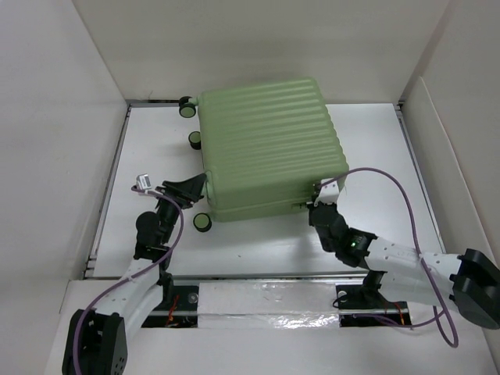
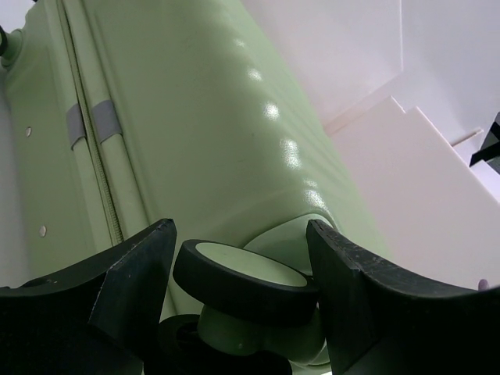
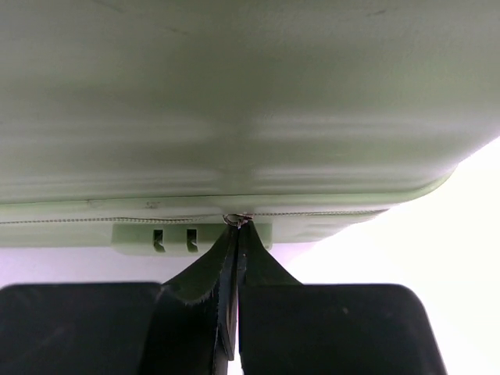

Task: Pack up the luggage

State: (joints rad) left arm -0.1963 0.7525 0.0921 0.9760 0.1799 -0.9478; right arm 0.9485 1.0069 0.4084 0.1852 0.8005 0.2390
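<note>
Now: luggage (image 1: 266,148) lies closed and flat on the counter (image 1: 375,156), straight ahead of both my claws. Right claw (image 3: 236,234) is pressed together, tips at the zip pull (image 3: 233,219) on the seam; whether it grips it, unclear. Left claw (image 2: 238,230) stands apart, a black-tyred wheel (image 2: 242,281) between its fingers.

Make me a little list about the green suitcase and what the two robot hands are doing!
luggage: pale green, ribbed, lying flat on the white table, lid closed
left gripper: gripping a black wheel at the case's near left corner
right gripper: shut, seems to pinch the zipper pull on the near seam
inside of case: hidden
</note>
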